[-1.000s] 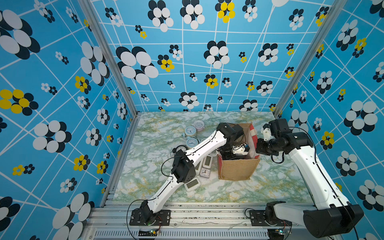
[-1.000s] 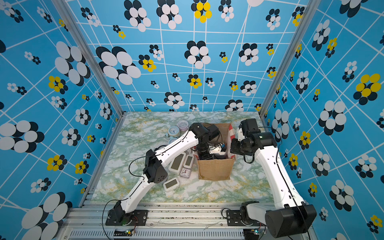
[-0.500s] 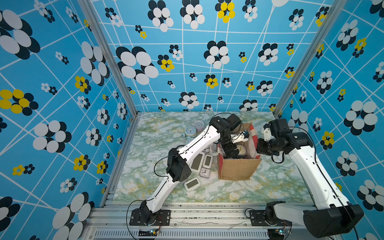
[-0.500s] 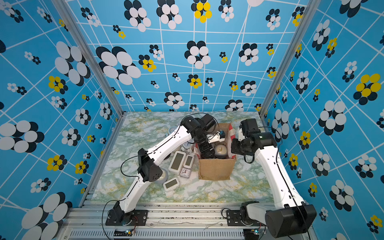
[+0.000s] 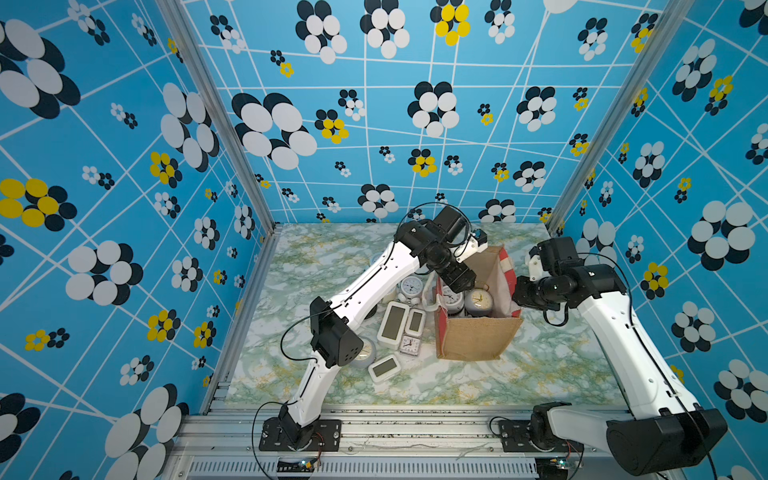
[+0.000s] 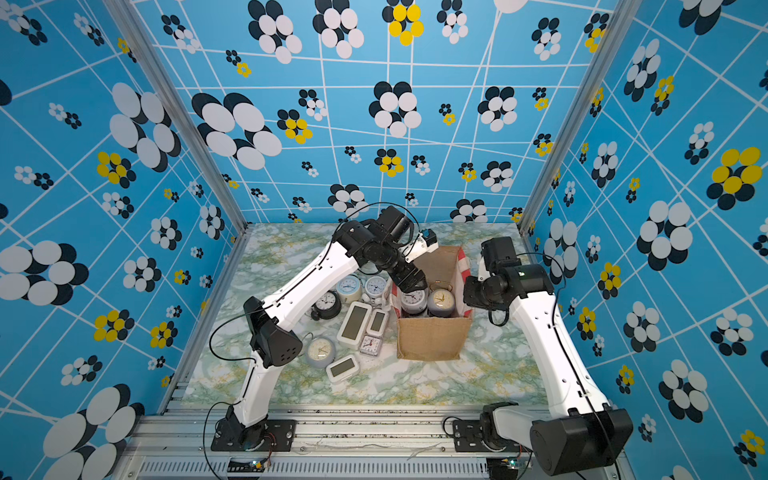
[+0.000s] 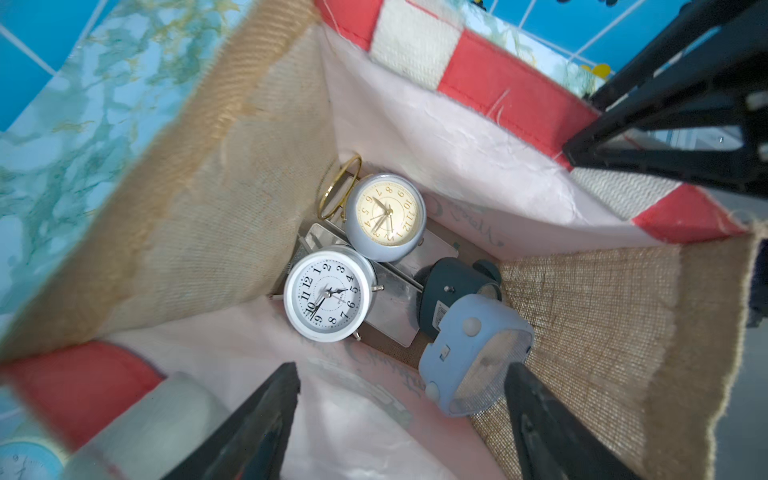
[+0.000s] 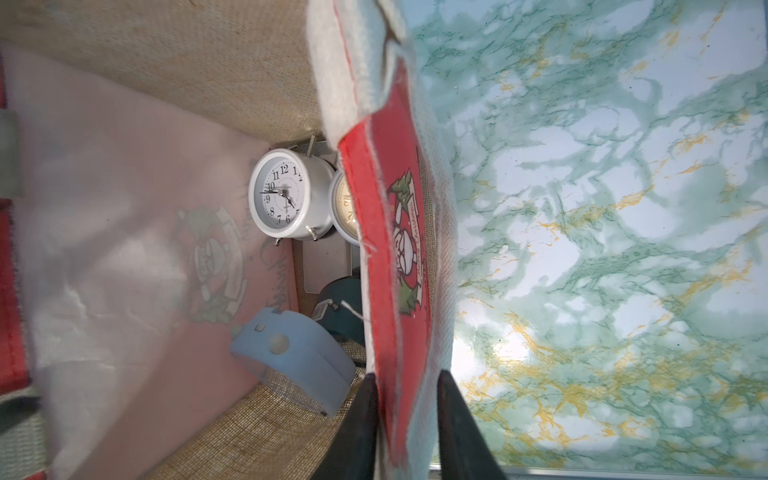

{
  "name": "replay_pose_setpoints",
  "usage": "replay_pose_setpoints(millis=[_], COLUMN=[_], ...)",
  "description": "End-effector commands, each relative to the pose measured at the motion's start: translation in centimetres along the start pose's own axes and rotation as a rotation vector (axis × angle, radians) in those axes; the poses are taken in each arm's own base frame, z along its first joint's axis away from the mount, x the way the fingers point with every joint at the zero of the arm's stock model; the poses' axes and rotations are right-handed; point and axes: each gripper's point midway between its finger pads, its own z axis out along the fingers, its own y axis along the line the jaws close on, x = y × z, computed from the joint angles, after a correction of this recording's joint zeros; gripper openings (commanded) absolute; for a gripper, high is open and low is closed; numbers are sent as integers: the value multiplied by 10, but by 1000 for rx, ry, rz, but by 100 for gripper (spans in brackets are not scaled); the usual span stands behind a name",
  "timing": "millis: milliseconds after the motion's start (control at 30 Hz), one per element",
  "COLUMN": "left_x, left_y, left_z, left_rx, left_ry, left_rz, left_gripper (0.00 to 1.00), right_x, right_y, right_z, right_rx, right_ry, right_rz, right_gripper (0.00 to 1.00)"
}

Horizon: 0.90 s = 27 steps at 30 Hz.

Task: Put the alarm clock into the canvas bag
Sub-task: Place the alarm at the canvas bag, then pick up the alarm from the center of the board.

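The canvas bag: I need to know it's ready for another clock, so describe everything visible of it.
The canvas bag is a boxy tan burlap tote with red-and-white side panels, pale lining and a white rope handle, standing upright and open-mouthed on the marbled table. Alarm clocks lie at its bottom. The right gripper straddles one red panel's rim; whether it pinches it is unclear. The open left gripper hovers over the mouth.

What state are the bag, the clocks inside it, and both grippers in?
canvas bag, upright, open
white clock, in bag, face up
cream-faced clock, in bag, face up
light blue clock, in bag, tipped over
left gripper, open, empty
right gripper, astride bag's side panel, grip unclear
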Motion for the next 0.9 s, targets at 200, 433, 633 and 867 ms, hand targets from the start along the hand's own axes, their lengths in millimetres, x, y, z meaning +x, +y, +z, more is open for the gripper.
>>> replay_pose_setpoints(millis=[200, 433, 633, 867], left_x=[-7, 13, 41, 84], left_y=[29, 58, 93, 151], left_z=[-55, -75, -95, -95], left_rx=[-109, -147, -218, -347], left_ry=[-139, -181, -198, -146], left_rz=[-347, -483, -580, -670], left_gripper=[75, 70, 67, 66], right_x=[-36, -45, -46, -45], right_y=[5, 12, 15, 15], right_z=[-8, -1, 2, 1], right_rx=[5, -19, -31, -34], right_ry=[-107, -100, -88, -86], right_rz=[16, 10, 10, 10], right_gripper=[36, 36, 35, 35])
